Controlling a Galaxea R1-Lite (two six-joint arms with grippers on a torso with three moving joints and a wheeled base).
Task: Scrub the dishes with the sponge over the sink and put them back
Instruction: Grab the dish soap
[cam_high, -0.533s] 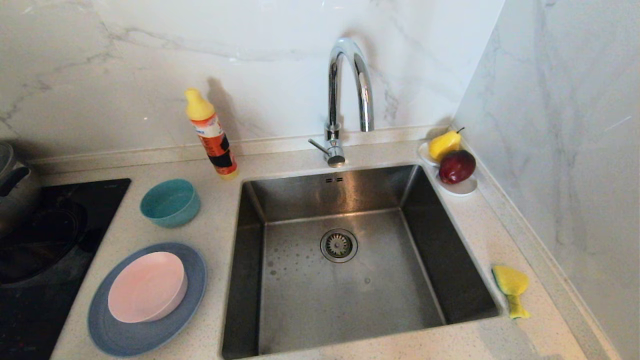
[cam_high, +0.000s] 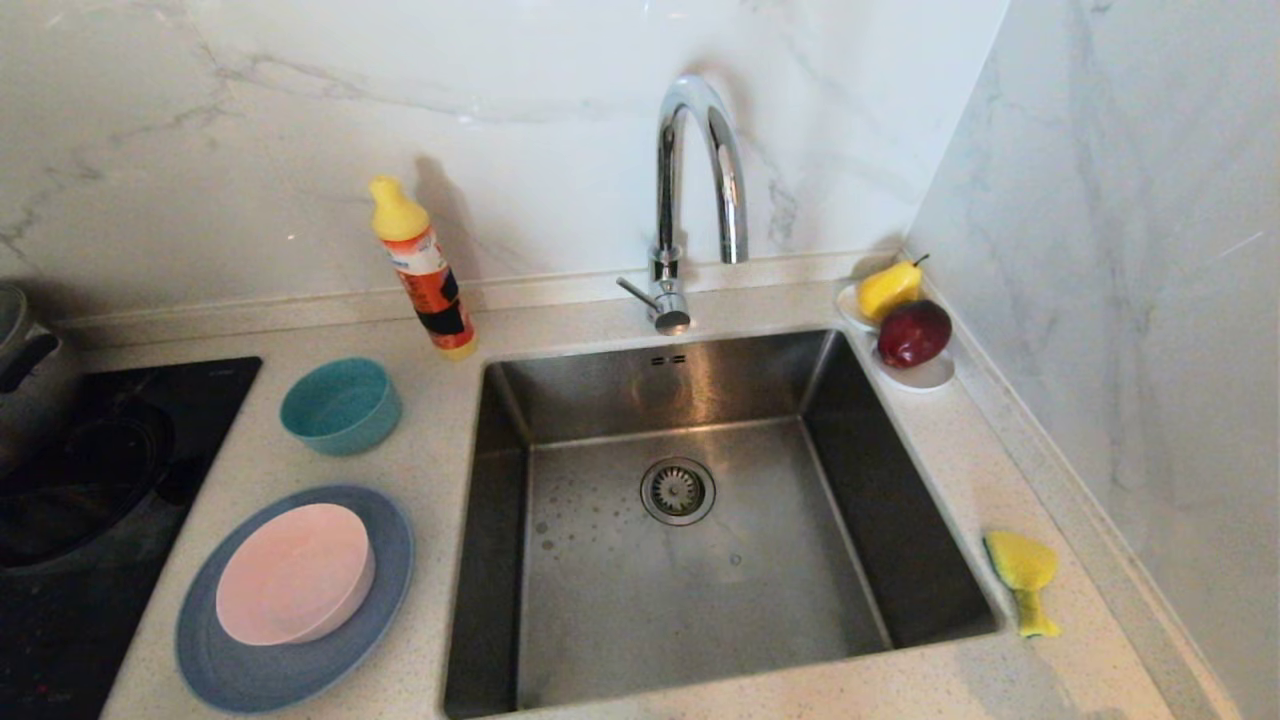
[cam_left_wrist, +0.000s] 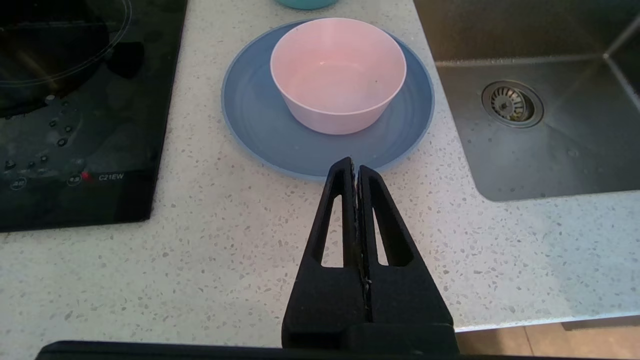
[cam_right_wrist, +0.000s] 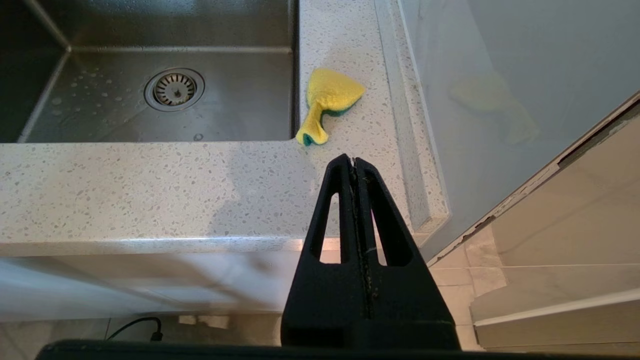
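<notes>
Behind the sink (cam_high: 700, 560), detergent bottle (cam_high: 425, 272).

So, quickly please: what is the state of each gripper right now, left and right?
Left gripper: closed, holding nothing, near the blue plate.
Right gripper: closed, holding nothing, near the sponge.

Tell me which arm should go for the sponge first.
Probably the right. The right gripper hangs shut just short of the sponge, on the counter right of the sink; the left gripper faces the plate.
</notes>
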